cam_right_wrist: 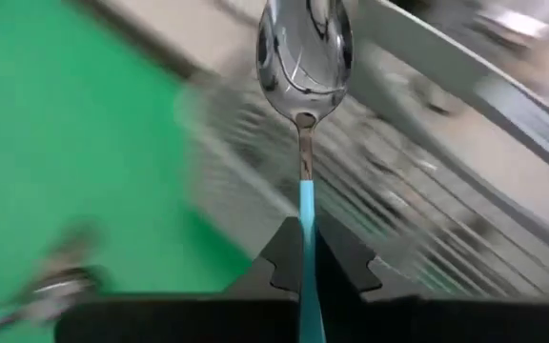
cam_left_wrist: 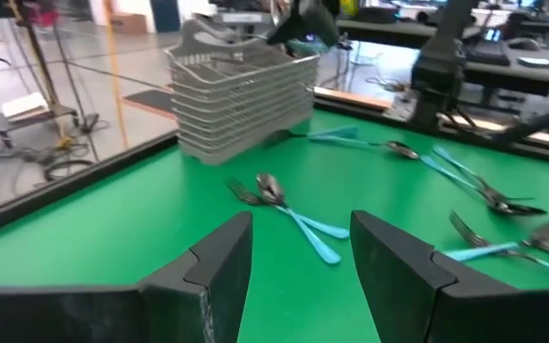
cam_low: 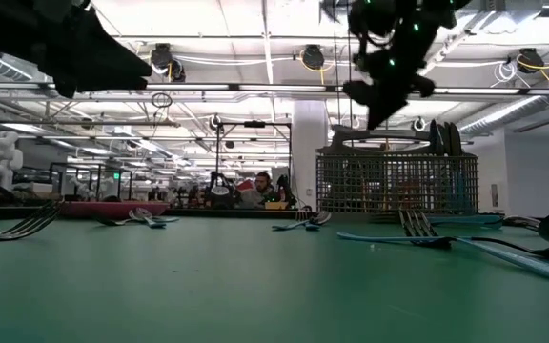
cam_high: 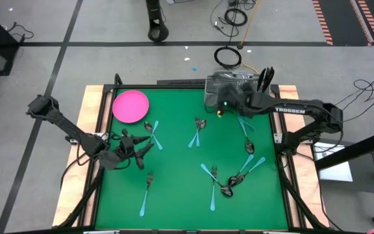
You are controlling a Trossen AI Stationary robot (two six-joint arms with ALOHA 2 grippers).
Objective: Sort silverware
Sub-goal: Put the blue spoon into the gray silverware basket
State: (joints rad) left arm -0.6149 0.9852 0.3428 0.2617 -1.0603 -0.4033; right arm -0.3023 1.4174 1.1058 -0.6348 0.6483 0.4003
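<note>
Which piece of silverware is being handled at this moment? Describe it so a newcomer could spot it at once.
Start at the wire-mesh caddy on the green table's far edge. The right gripper hovers beside it, jaws shut on a blue-handled spoon. It is the only piece lifted; all the others lie flat on the table or stand in the caddy.

A round pink plate [cam_high: 130, 106] lies near the far left corner of the green-topped table [cam_high: 174, 195]; a silver wire-mesh caddy [cam_high: 229, 90] stands at the far edge, right of centre.
</note>
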